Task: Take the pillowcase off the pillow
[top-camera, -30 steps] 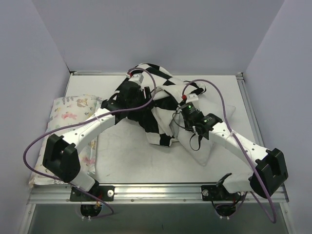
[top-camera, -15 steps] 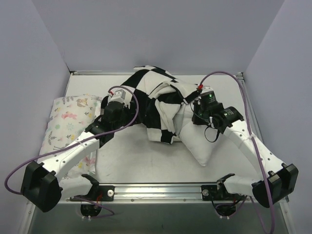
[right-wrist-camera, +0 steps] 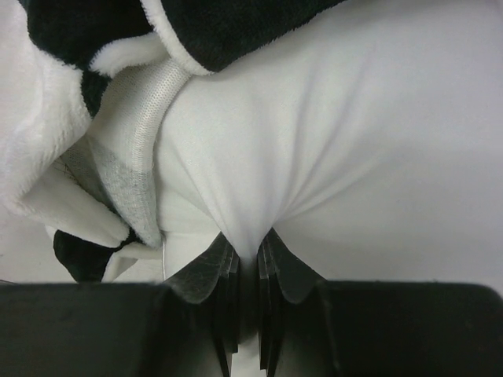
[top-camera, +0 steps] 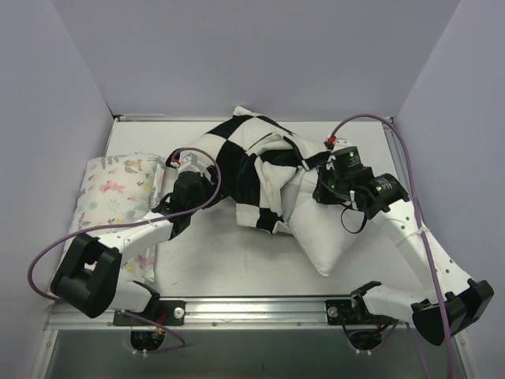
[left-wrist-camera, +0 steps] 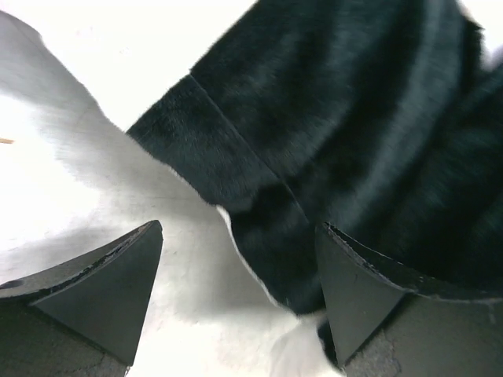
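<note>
On the table [top-camera: 213, 260] the left claw [left-wrist-camera: 240, 228] has just spread apart off the pillowcase [top-camera: 241, 154], probably to regrip, while the right claw [right-wrist-camera: 247, 243] stays clamped on the half-bared pillow [top-camera: 327, 237].

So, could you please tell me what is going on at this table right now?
Two robot arms are getting a checkered pillowcase off a white pillow. The right arm has its jaws shut on a pinch of the pillow's bare fabric. The left arm has its jaws open at the pillowcase's edge, gripping nothing. The pillowcase is bunched over the pillow's far end; the near corner is bare. A floral pillow lies at the left.
</note>
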### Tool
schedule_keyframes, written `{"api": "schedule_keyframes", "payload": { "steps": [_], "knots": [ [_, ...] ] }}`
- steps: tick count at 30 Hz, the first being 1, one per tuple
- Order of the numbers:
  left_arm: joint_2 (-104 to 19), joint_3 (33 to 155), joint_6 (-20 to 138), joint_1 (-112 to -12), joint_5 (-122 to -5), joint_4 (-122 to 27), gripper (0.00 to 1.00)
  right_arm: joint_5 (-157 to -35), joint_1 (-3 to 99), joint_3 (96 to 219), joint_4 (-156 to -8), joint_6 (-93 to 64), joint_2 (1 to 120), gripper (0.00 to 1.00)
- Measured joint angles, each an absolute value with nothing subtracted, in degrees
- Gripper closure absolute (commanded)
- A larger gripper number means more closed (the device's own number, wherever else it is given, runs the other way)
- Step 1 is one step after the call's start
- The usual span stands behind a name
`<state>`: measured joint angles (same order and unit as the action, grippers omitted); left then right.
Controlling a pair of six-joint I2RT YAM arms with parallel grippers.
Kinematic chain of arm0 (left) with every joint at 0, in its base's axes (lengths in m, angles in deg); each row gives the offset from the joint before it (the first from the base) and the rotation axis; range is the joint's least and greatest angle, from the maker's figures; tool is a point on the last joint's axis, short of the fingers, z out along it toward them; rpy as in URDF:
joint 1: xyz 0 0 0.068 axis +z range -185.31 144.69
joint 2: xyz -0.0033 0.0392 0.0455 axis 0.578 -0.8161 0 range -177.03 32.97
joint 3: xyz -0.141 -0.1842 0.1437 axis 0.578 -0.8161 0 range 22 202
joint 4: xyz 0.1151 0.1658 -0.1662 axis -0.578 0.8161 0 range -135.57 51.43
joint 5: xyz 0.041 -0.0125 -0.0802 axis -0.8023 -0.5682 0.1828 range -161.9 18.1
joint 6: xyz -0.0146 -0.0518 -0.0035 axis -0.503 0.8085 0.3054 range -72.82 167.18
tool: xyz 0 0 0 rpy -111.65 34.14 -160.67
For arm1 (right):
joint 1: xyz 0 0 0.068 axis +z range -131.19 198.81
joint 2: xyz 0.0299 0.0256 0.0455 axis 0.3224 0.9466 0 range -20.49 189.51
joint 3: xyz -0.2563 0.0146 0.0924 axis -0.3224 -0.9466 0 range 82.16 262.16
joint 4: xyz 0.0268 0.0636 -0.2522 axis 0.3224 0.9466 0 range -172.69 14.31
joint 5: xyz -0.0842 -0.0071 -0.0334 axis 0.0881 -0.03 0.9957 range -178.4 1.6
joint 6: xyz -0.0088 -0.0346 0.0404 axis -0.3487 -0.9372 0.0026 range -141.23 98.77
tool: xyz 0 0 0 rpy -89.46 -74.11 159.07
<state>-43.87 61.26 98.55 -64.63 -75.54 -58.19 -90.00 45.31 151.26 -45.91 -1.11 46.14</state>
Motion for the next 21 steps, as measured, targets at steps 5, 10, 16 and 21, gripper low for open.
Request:
{"api": "schedule_keyframes", "payload": {
  "steps": [5,10,16,21],
  "knots": [
    [-48.3,60.2,102.9,-64.6,-74.9,-66.1,0.15,-90.5,45.0,151.3,-45.5,-1.1,46.1,1.0],
    [-48.6,59.9,105.8,-64.1,-76.5,-71.5,0.55,-91.3,45.0,151.3,-45.3,-0.9,45.3,1.0],
    [-48.6,60.9,105.3,-61.4,-79.4,-72.1,1.0,-91.9,43.7,151.2,-44.6,-0.9,42.6,1.0],
    [-47.3,61.7,105.0,-58.0,-80.7,-69.6,1.0,-93.5,38.8,150.3,-44.7,-0.5,40.5,1.0]
  ]
}}
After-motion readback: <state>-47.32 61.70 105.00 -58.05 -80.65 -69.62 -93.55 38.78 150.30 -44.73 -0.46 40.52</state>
